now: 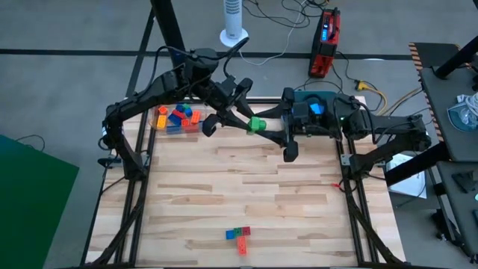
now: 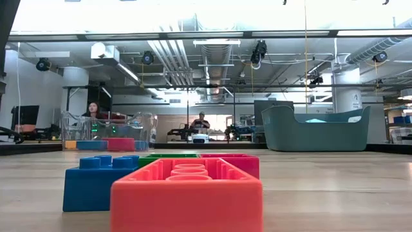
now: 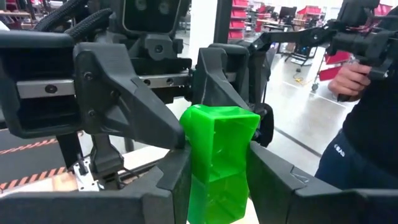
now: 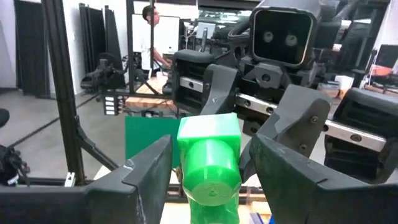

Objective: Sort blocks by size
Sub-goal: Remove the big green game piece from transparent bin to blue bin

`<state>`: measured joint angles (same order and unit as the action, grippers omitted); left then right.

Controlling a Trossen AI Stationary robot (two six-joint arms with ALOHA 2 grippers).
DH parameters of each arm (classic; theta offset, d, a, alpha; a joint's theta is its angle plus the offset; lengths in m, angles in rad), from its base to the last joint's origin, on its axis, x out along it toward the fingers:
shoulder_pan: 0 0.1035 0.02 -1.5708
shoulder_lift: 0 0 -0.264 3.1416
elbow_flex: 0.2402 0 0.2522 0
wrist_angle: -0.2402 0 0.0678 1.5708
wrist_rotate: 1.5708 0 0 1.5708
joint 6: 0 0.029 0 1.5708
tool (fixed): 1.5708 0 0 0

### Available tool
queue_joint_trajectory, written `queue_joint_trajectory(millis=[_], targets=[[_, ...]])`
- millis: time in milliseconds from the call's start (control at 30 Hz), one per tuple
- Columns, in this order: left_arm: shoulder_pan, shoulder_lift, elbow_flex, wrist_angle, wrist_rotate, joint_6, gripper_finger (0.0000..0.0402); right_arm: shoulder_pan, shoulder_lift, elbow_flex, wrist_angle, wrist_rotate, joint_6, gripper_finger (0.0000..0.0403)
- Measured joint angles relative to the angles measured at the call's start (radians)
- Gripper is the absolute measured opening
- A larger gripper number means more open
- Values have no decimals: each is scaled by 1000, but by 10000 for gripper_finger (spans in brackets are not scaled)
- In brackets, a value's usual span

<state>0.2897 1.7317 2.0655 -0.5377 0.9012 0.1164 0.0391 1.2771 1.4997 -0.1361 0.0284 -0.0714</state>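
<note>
Green block: a chunky green block (image 1: 257, 125) hangs in the air above the far edge of the desk (image 1: 246, 187), right between the two grippers, roughly midway between the clear box and the teal tub.
Left gripper: the left gripper (image 1: 252, 124) reaches in from the clear-box side; its wrist view shows the block (image 3: 217, 162) sitting between its fingers (image 3: 177, 180), which press its sides, so it looks clamped on it.
Right gripper: the right gripper (image 1: 263, 125) meets it head-on from the tub side; in its wrist view the fingers (image 4: 146, 171) flank the block (image 4: 208, 165) with gaps showing, so they appear apart, not yet gripping.
Long axis: the block runs upright, across the line joining the two grippers, one face toward each.
Nearer arm: both are at the block; this looks like a hand-over, and the tub (image 1: 317, 101) lies on the right arm's side.
Other blocks: a heap in the clear box (image 1: 178, 118); a small cluster (image 1: 239, 237) on the near side of the desk, well apart from both arms.
</note>
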Motion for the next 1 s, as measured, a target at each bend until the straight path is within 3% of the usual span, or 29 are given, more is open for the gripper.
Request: queue_joint_trajectory(millis=[567, 1000], targets=[[-8, 0, 0, 95, 0, 0, 112, 0, 2, -1, 74, -63, -131, 244], [-19, 8, 0, 120, -40, 10, 112, -10, 22, -1, 124, -62, -232, 187]])
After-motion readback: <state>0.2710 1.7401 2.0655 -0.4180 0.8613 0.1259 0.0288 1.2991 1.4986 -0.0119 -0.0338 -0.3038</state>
